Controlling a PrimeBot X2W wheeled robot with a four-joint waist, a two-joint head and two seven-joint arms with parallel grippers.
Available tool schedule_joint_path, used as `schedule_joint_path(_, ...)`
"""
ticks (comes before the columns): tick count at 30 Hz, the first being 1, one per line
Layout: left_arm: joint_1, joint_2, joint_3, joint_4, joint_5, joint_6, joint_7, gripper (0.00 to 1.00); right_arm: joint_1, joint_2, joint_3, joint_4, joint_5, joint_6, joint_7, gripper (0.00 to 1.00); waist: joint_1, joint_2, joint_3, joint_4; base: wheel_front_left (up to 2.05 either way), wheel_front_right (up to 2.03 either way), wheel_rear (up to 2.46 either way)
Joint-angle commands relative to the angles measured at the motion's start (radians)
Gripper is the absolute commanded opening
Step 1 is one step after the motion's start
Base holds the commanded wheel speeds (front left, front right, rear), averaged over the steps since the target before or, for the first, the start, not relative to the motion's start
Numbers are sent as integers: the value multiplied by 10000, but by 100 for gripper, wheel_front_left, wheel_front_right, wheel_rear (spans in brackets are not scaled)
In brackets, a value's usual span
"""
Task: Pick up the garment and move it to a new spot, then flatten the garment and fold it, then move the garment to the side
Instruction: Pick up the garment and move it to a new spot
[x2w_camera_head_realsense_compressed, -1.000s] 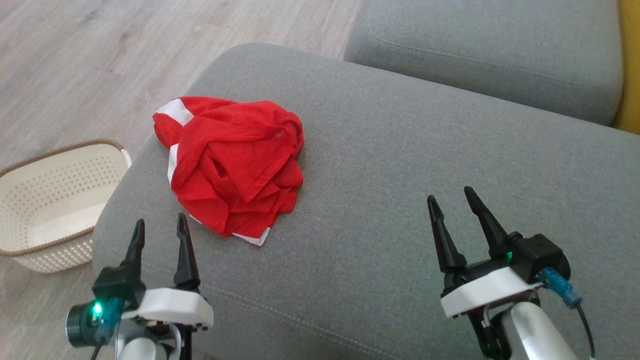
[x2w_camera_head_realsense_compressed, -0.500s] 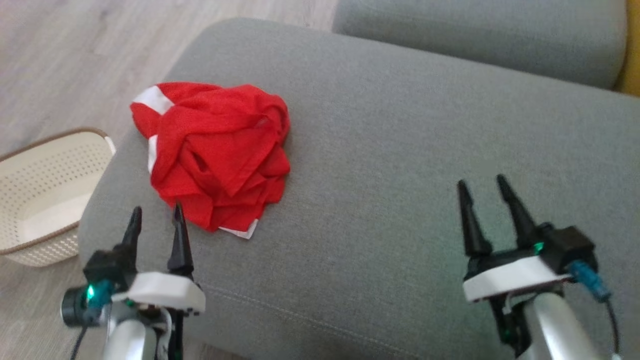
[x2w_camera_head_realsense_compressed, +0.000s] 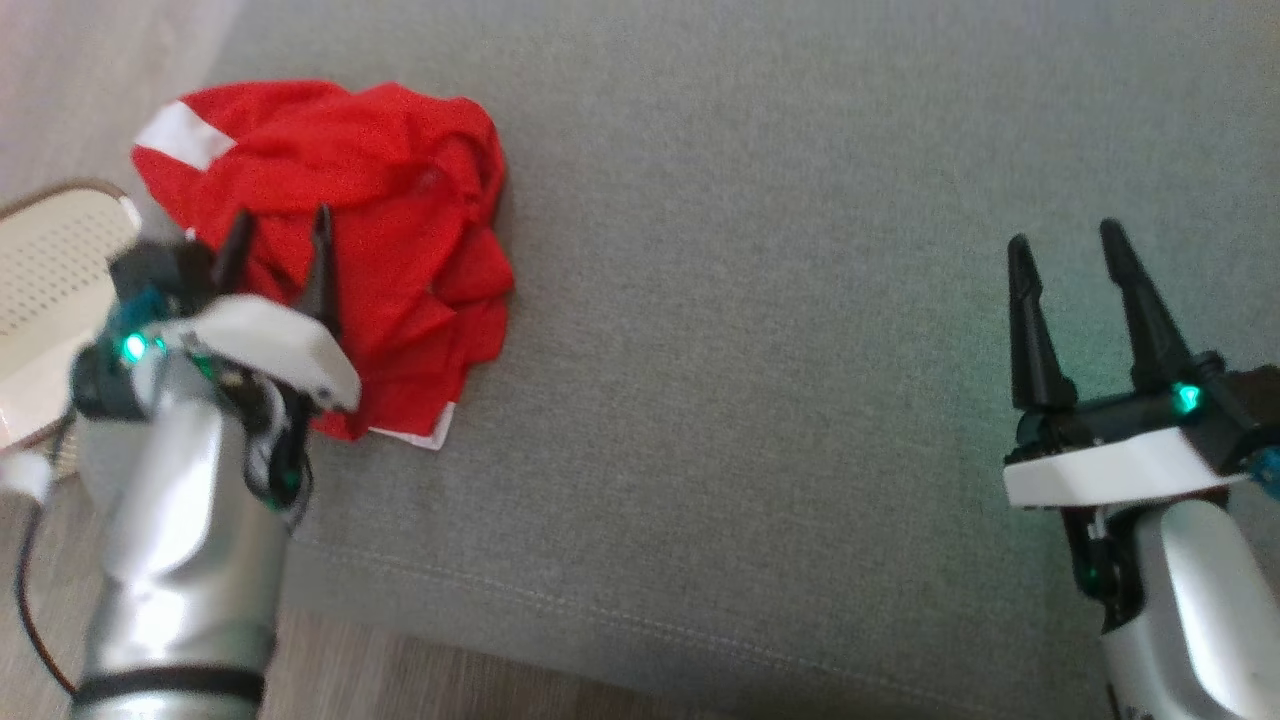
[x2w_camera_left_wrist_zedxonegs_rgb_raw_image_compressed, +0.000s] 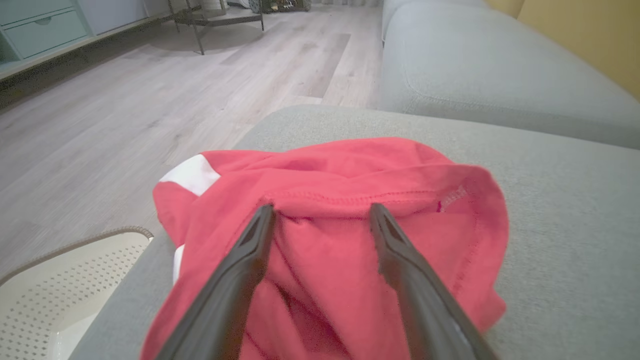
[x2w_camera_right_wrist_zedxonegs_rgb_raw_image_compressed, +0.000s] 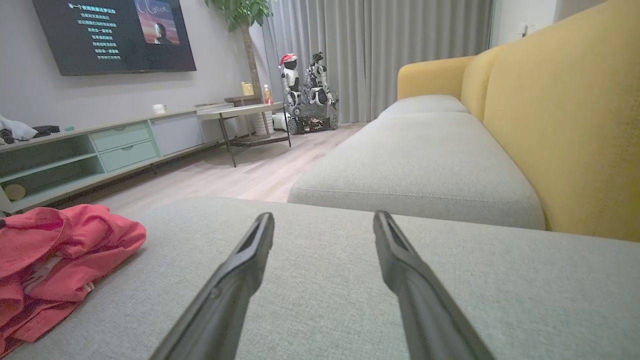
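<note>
Hovering spread just above the crumpled red garment (x2w_camera_head_realsense_compressed: 400, 200) at the left edge of the sofa cushion (x2w_camera_head_realsense_compressed: 750, 300), the left jaws are nearer; the right jaws, also spread, hang well apart.

The robot's head camera has tipped down and in toward the grey sofa cushion (x2w_camera_head_realsense_compressed: 750, 300), so the whole scene has slid up and to the left in the head view; the white basket (x2w_camera_head_realsense_compressed: 60, 250) now sits at the left edge. The left gripper (x2w_camera_head_realsense_compressed: 282, 215), which a second ago waited just short of the near edge of the crumpled red garment (x2w_camera_head_realsense_compressed: 400, 180), has reached forward. Its two spread fingers now lie over the cloth, tips near a stitched hem in the left wrist view, and more of its silver forearm shows.
</note>
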Motion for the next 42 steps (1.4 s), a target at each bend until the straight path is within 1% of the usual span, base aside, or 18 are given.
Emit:
schedule_joint_path(1,-527,490,307,-49,73,-32,112,100,-320,-120,224,-467,-34,-7,42,100,-1,0,487,-232,0,0,0)
schedule_joint_path(6,-1724,849,210,1200,174,-45,754,100,-415,-235,312,-859,-11,-7,195,100,-1,0,944,-408,0,0,0)
schedule_joint_path(11,-2386,1040,20,2295,253,-137,1220,100,-492,-307,377,-962,12,-7,229,100,-1,0,1167,-531,0,0,0)
schedule_joint_path(12,-2472,1052,-7,2465,240,-176,1226,47,-496,-308,369,-962,17,-7,227,100,-1,0,1189,-549,0,0,0)
schedule_joint_path(13,-2551,1053,-8,2607,206,-206,1188,0,-496,-309,361,-954,21,-7,221,100,-1,0,1202,-565,0,0,0)
schedule_joint_path(17,-2783,1051,83,2925,73,-176,581,0,-482,-295,351,-851,33,-7,173,100,-1,0,1129,-596,0,0,0)
schedule_joint_path(21,-2820,1072,133,3026,22,-102,-255,0,-436,-178,388,-620,37,-7,89,100,-1,0,779,-606,0,0,0)
schedule_joint_path(26,-2658,1061,279,2564,-140,-113,-984,0,-348,13,417,-279,49,-7,-48,100,-1,0,76,-608,0,0,0)
schedule_joint_path(30,-2286,997,458,1420,-254,-107,-1167,0,-218,193,431,32,75,-7,-149,100,-1,0,-590,-633,0,0,0)
schedule_joint_path(35,-1494,823,596,-944,-192,-151,-1189,0,-60,441,413,421,90,-7,-252,100,-1,0,-1354,-760,0,0,0)
schedule_joint_path(38,-1020,632,369,-2243,23,-179,-1191,0,-74,567,464,558,97,-7,-293,100,-1,0,-1628,-917,0,0,0)
schedule_joint_path(42,-712,386,-101,-3293,127,-284,-1095,0,-210,676,605,676,118,-7,-325,100,-1,0,-1808,-1310,0,0,0)
